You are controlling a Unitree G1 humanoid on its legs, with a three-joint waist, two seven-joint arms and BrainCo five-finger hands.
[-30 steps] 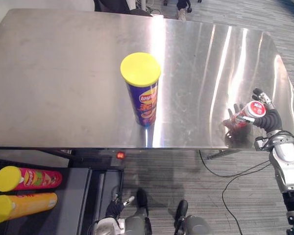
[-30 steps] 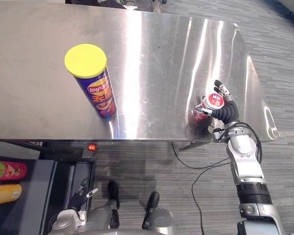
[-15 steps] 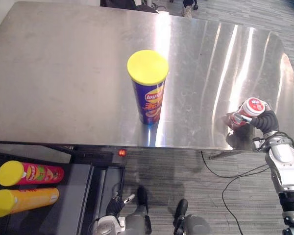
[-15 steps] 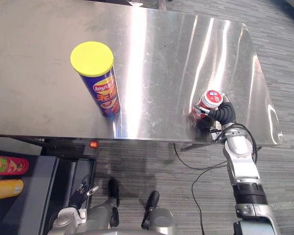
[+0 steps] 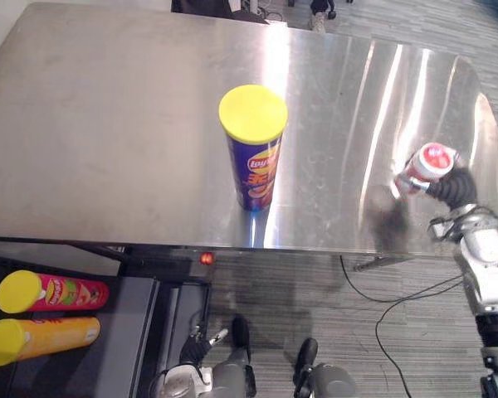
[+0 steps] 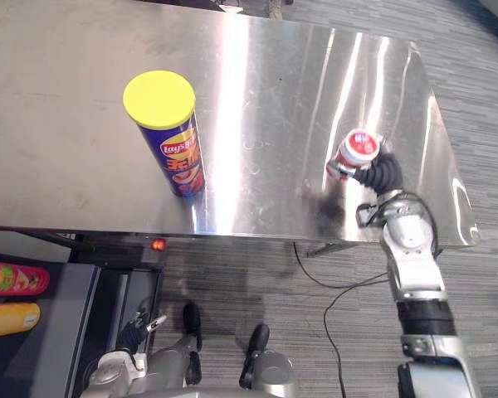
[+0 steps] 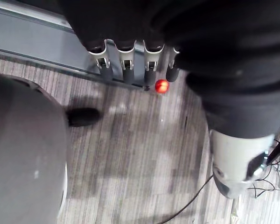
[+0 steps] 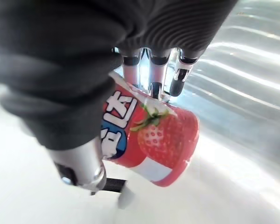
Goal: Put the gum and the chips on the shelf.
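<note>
Gum (image 5: 423, 166): tilted, clasped by the curled right hand (image 5: 452, 189), apparently held clear of the table's (image 5: 108, 124) right side, ready for carrying. Chips (image 5: 253, 157): upright mid-table, untouched. Left hand (image 7: 126, 70): hung low, fingers straight, empty.

Robot's right arm (image 6: 412, 269): a smooth silver-grey shell in rounded sections, ringed partway along by a black band (image 6: 424, 318). A dark ribbed cover (image 8: 186, 23), pleated like bellows, sheathes the wrist and the back of the right hand (image 6: 383, 176). From under it come slim silver fingers (image 8: 130, 70) with dark grey tips, and a polished silver thumb (image 8: 79, 161) bearing a small dark round mark, perhaps a screw. The left hand (image 7: 130, 23) wears the same dark cover; its own fingers (image 7: 126, 70) show bright silver links ending in matte dark tips, with a pale grey, rounded thumb (image 7: 235, 161) set apart from them
</note>
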